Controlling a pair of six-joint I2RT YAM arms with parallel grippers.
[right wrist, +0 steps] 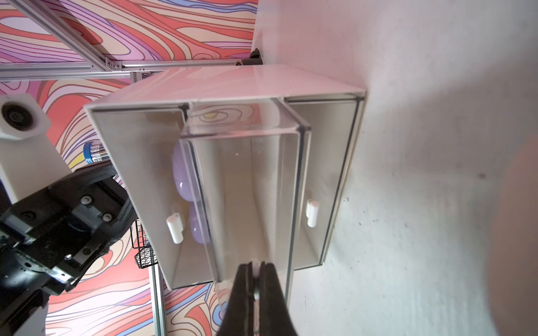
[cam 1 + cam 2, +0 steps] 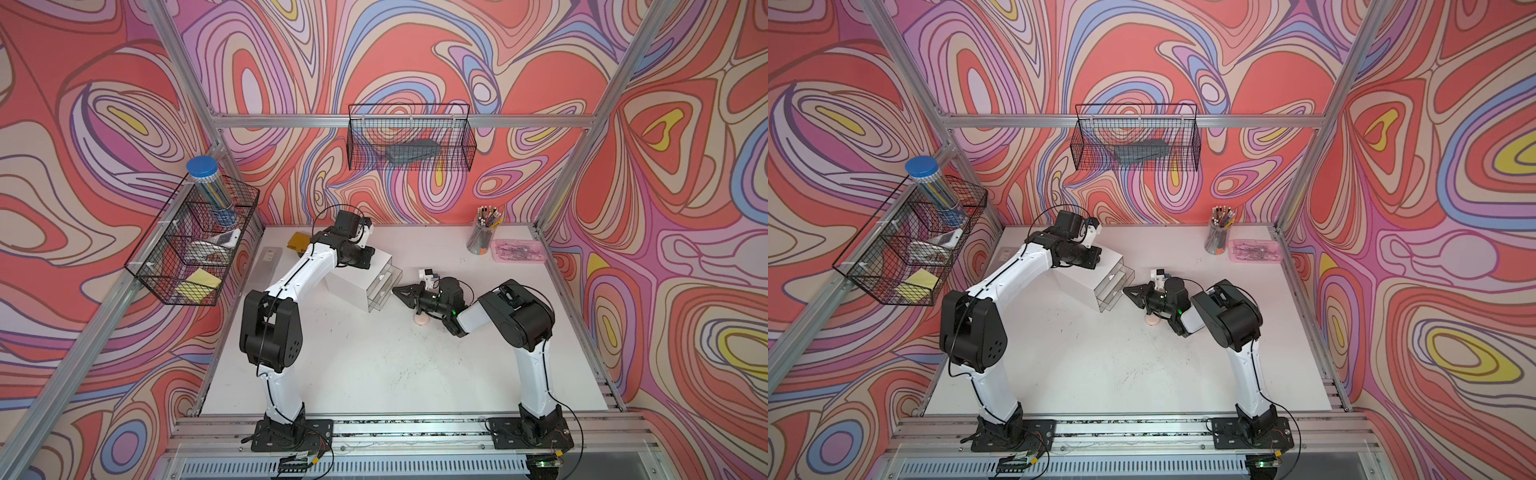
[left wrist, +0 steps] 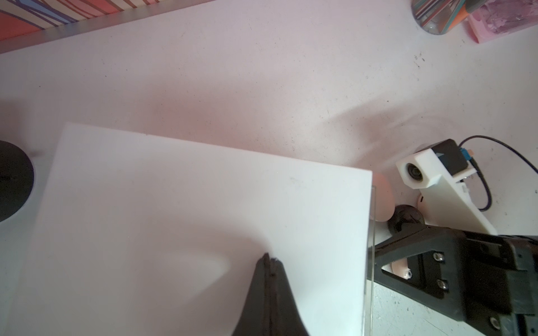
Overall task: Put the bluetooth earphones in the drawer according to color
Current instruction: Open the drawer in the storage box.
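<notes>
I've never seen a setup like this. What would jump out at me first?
The swirling pink, red and lilac walls hit you first, wrapped around a white table. At its middle the right gripper pinches the handle of a clear drawer pulled out of a small white cabinet, while the left gripper sits shut over its top. Two lavender cases show in the drawer above.

Top views look down overhead; close wrist views share the drawer (image 1: pixel 247 189).

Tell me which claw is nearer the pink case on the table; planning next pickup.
Right. Right claw pinches the drawer handle, just beside the pink case; left claw rests atop the cabinet, farther.
</notes>
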